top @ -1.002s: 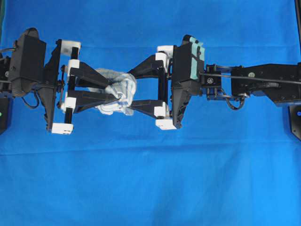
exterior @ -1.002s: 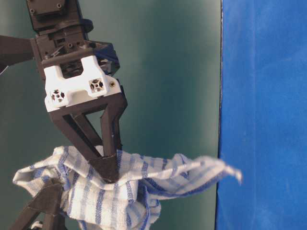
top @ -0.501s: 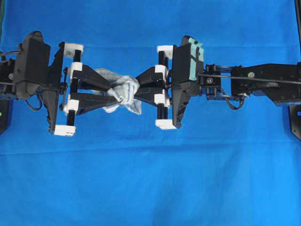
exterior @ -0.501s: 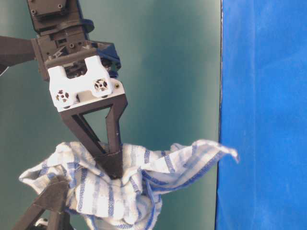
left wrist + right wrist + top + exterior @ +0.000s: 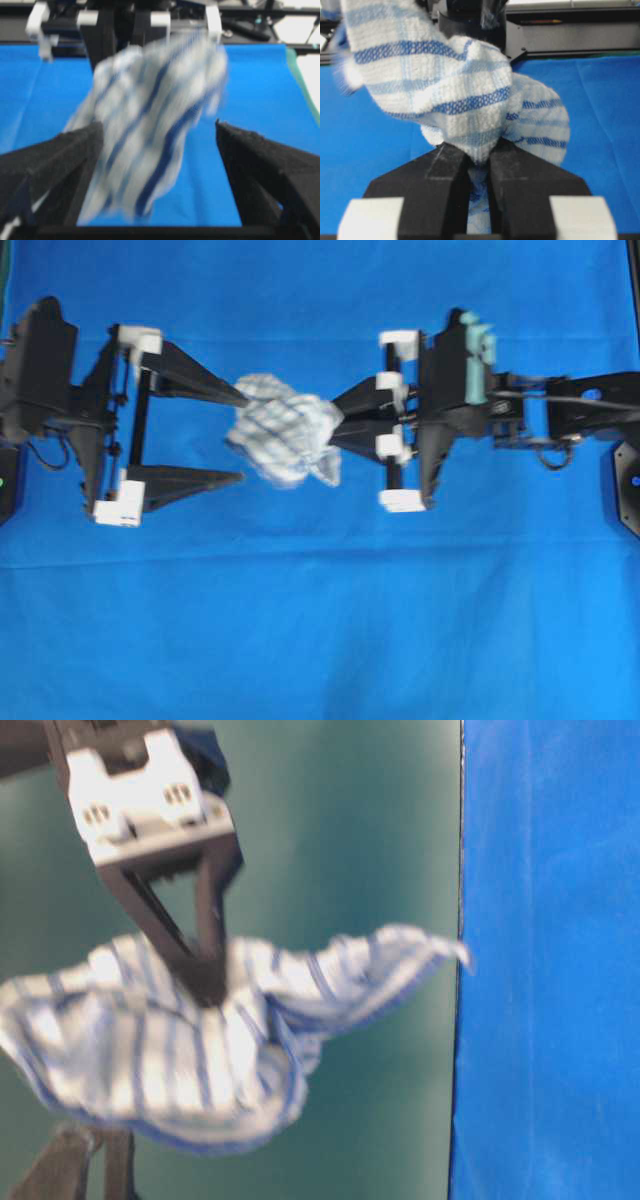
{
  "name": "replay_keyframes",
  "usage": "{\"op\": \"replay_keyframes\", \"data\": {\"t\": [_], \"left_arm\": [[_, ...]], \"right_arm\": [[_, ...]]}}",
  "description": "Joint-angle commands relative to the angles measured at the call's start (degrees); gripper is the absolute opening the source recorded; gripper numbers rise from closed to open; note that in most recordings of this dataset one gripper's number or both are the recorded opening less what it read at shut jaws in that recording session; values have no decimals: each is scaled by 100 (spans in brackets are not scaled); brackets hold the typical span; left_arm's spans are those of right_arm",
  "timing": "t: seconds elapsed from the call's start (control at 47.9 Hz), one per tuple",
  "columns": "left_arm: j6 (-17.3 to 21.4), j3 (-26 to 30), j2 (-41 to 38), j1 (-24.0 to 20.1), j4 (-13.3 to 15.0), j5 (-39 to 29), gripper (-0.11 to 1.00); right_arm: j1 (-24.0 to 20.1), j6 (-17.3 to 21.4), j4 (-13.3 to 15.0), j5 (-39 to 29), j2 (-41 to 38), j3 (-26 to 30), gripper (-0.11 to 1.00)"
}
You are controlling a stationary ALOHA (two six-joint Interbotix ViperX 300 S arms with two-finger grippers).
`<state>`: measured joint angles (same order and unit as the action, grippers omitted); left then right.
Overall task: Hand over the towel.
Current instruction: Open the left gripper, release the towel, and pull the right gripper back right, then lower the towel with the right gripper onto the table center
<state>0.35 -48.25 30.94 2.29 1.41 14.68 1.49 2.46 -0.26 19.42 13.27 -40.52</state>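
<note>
Your right gripper (image 5: 338, 430) was clenched on the towel (image 5: 283, 438), its two black fingers (image 5: 440, 172) pressed together with a fold of the checked cloth pinched between them; the right wrist view showed the white fabric with its blue stripes bunching up and spilling out above the tips. Your left gripper (image 5: 240, 436) stood released, its fingers (image 5: 190, 380) spread wide apart, one above and one below in the overhead view. The upper fingertip lay right at the edge of the bunched towel, and I could not tell whether it was touching. In the left wrist view the towel (image 5: 150, 120) hung blurred between those two parted fingers (image 5: 55, 165) without either one closing on it.

The towel was held up in the air over the blue tablecloth (image 5: 320, 620) that covered the counter, between your two grippers and roughly at the middle of the overhead view. From table level the cloth (image 5: 180, 1040) draped in a loose, crumpled bundle from the right gripper's fingers (image 5: 205, 935), one corner stretching out toward the blue surface on the right of that picture. The frame was motion-blurred, so finer folds were not readable.
</note>
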Motion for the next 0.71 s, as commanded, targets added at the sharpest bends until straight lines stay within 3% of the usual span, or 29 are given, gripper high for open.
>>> {"op": "replay_keyframes", "data": {"t": [0.0,0.334,0.689], "left_arm": [[-9,-53,290,-18,18,26,93],[53,-642,1257,-26,9,-97,92],[53,-712,1336,-26,9,-88,92]], "right_arm": [[-53,18,0,53,536,-255,10],[-123,35,-62,-18,1925,-1248,10],[-70,35,-88,9,1890,-1283,10]]}}
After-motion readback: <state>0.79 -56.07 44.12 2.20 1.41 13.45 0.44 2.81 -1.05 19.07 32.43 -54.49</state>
